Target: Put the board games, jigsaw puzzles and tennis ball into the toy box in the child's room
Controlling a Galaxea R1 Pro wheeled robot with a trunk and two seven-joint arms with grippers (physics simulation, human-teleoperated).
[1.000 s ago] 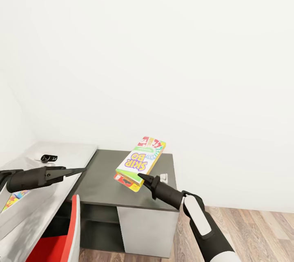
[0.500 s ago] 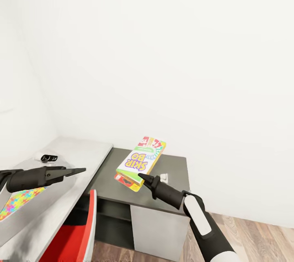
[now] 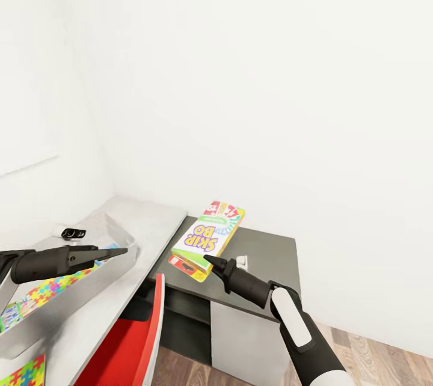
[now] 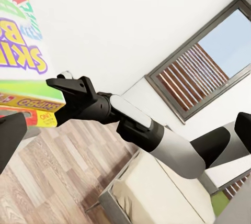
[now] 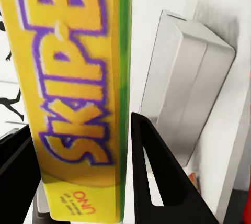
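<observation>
skip-bo box held aloft beside the desk

the right gripper (image 3: pixel 207 261) is clamped on a board game (image 3: pixel 208 239), a thin box with a white face, yellow and green edges and purple "skip-bo" lettering. the box is held up in the air, tilted, over the dark lower section of the table (image 3: pixel 264 254). in the right wrist view the box (image 5: pixel 73 93) sits between the two black fingers (image 5: pixel 157 182), one on each broad side. the left wrist view sees the same box (image 4: pixel 23 72) at the tip of the right arm, with a window and wooden floor behind.

the left gripper (image 3: pixel 120 251) points right, held over the pale grey part of the table; its fingers are spread wide open with nothing between them.

the toy box (image 3: pixel 117 245), a grey bin with flared sides, sits on the pale top at the left, just under the left arm. inside it lies a jigsaw puzzle (image 3: pixel 57 285) of pink, yellow, blue and green pieces, and a small printed box (image 3: pixel 11 315) shows near the bin's near end, too cut off to name. a second jigsaw puzzle (image 3: pixel 24 373) lies on the table top outside the bin, at the near left corner.

a red chair (image 3: pixel 135 338) stands near the desk. a small dark object (image 3: pixel 72 233) by the left gripper is that arm's wrist camera, and a small white item (image 3: pixel 241 262) just beside the right gripper is part of the right arm.
</observation>
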